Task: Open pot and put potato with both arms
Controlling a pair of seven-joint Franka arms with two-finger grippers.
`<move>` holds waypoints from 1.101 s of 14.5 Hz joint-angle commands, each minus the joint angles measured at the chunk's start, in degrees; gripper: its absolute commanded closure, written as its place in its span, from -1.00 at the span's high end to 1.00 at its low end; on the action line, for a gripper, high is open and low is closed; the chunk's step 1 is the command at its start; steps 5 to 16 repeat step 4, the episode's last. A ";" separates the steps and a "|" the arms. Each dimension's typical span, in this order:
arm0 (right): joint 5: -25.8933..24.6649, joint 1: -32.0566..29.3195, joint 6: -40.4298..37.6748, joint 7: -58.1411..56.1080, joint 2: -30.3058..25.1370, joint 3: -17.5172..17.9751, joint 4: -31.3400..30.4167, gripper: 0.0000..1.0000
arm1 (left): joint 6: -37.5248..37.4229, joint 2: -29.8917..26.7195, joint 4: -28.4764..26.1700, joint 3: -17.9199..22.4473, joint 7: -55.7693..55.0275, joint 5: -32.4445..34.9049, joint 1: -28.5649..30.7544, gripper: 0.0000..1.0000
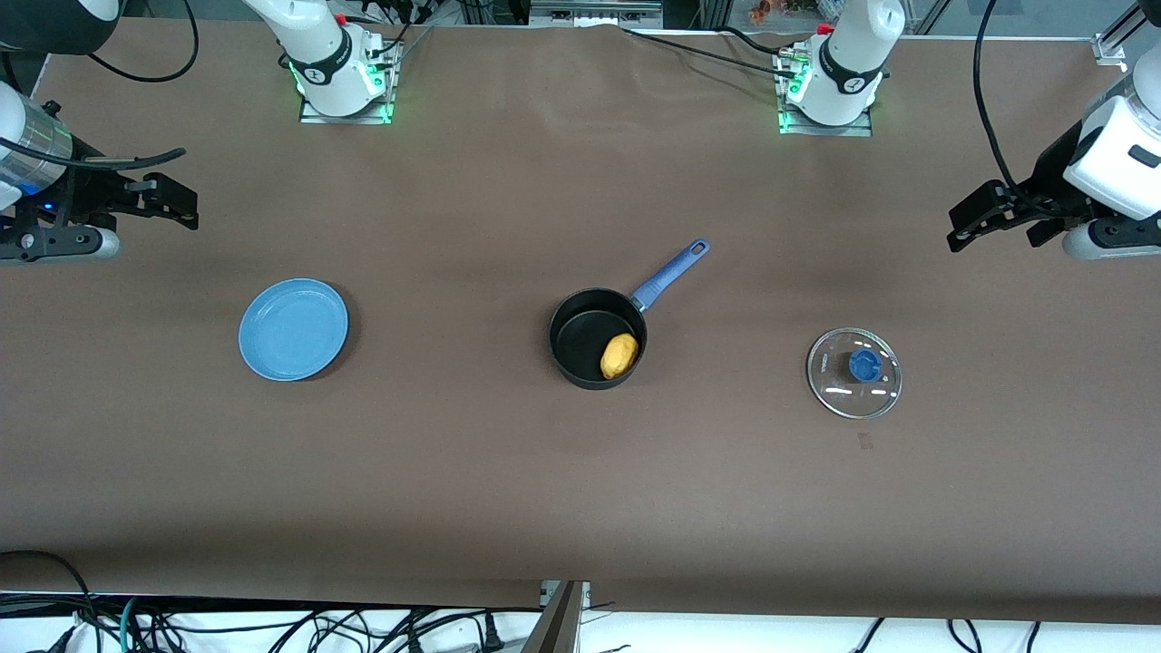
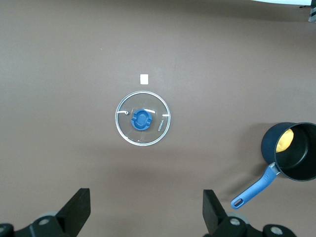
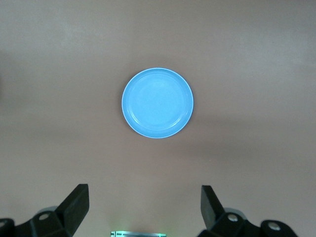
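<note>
The black pot (image 1: pixel 596 338) with its long blue handle (image 1: pixel 669 275) stands uncovered at the middle of the table. The yellow potato (image 1: pixel 619 355) lies inside it; both also show in the left wrist view, the pot (image 2: pixel 292 152) and the potato (image 2: pixel 284 141). The glass lid with a blue knob (image 1: pixel 854 372) lies flat on the table toward the left arm's end, also in the left wrist view (image 2: pixel 142 118). My left gripper (image 1: pixel 984 220) is open and empty, raised at the left arm's end. My right gripper (image 1: pixel 168 199) is open and empty, raised at the right arm's end.
A flat light-blue plate (image 1: pixel 293 328) lies toward the right arm's end, seen also in the right wrist view (image 3: pixel 157 102). A small pale mark (image 1: pixel 865 441) is on the brown table cover (image 1: pixel 453 472) near the lid. Cables hang along the table's near edge.
</note>
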 commanded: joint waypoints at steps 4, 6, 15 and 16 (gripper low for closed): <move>1.15 -0.46 -0.28 -0.37 0.68 0.10 1.32 1.00 | 0.10 -0.73 -1.04 0.15 1.44 -0.48 -0.65 1.00; 1.15 -0.46 -0.28 -0.37 0.68 0.10 1.32 1.00 | 0.10 -0.73 -1.04 0.15 1.44 -0.48 -0.65 1.00; 1.15 -0.46 -0.28 -0.37 0.68 0.10 1.32 1.00 | 0.10 -0.73 -1.04 0.15 1.44 -0.48 -0.65 1.00; 1.15 -0.46 -0.28 -0.37 0.68 0.10 1.32 1.00 | 0.10 -0.73 -1.04 0.15 1.44 -0.48 -0.65 1.00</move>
